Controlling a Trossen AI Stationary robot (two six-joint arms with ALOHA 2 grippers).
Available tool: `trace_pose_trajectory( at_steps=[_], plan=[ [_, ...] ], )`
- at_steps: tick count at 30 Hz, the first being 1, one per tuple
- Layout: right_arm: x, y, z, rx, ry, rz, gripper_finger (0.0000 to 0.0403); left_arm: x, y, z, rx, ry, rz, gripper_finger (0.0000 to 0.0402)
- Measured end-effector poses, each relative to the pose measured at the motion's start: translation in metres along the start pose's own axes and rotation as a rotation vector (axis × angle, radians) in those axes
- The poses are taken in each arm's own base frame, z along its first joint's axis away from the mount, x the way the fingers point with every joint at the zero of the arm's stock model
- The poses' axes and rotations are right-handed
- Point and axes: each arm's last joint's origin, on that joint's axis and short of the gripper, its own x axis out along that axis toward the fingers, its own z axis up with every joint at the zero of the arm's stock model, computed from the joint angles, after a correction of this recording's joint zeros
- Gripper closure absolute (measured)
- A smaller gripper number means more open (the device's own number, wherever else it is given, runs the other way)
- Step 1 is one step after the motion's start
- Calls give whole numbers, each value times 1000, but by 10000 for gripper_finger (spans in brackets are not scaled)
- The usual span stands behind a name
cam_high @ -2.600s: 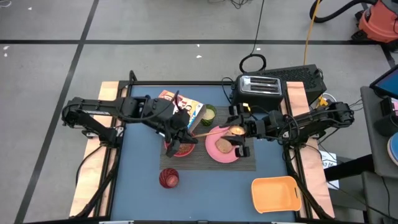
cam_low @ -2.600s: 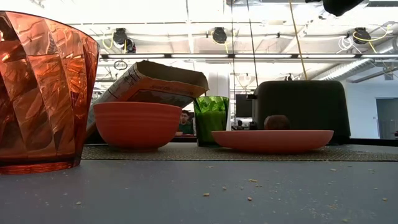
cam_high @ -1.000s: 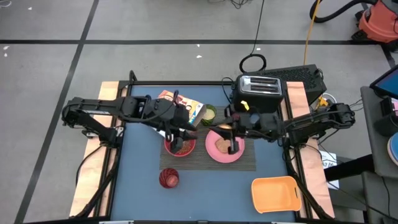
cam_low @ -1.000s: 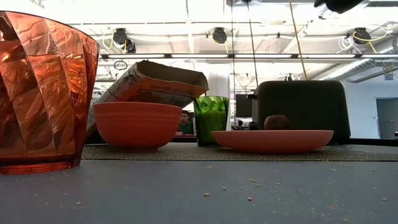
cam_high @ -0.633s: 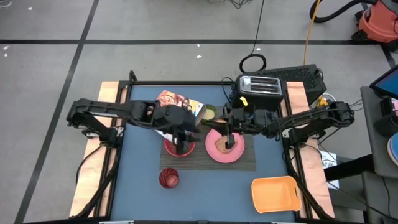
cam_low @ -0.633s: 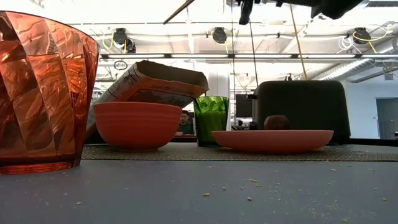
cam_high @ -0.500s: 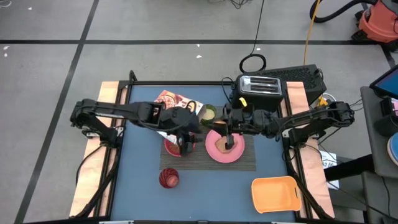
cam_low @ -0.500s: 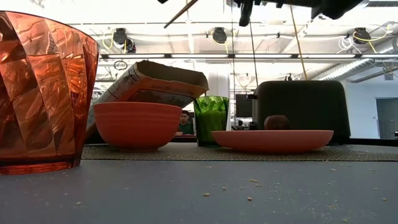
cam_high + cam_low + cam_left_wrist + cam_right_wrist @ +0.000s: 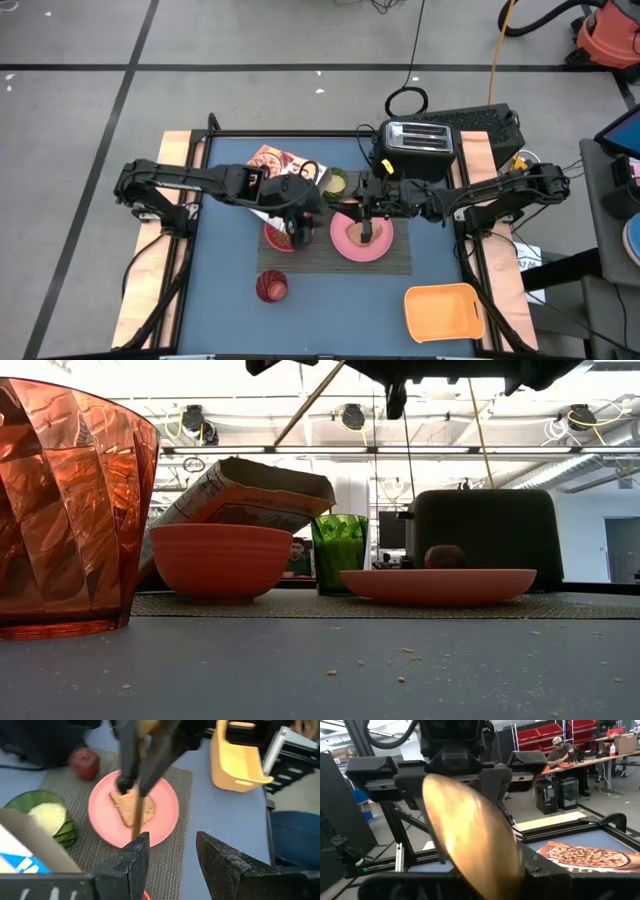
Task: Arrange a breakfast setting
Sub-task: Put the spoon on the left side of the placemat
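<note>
A dark striped placemat carries a pink-red bowl and a larger pink plate with brown toast on it. The small red apple rests on the mat's far corner. The Cheerios box leans behind the bowl. My right gripper is above the plate, shut on the wooden-handled spoon. My left gripper hangs open above the bowl. The handle's free end lies by one of its fingertips. I cannot tell whether they touch. My right gripper holds the spoon at its bowl end. The golden bowl rises in front of the wrist camera and hides the fingers' place on it. The fingers come about level from the table's right. The spoon is lifted clear, and its handle slants down toward my left gripper.
A black toaster stands at the far right, and a green cup sits between it and the box. A red faceted cup stands near the front. An orange tray lies at the near right corner. A person shows in the room beyond.
Both grippers have sunk and now show at the top of the low view. My right gripper has tipped and gone toward the table's left with the spoon, whose handle has swung down toward my left gripper. My left arm has edged toward the right.
</note>
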Motion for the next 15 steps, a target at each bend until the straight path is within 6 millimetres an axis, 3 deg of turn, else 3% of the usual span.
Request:
trace_pose_trajectory(
  at_steps=[6, 15],
  plan=[
    [0, 0, 3, 51, -37, -2, 384, 0, 2, -2, -33, -24, 154, 234],
    [-1, -4, 11, 78, -150, -182, 383, 3, 3, -2, -32, -81, 321, 234]
  ],
)
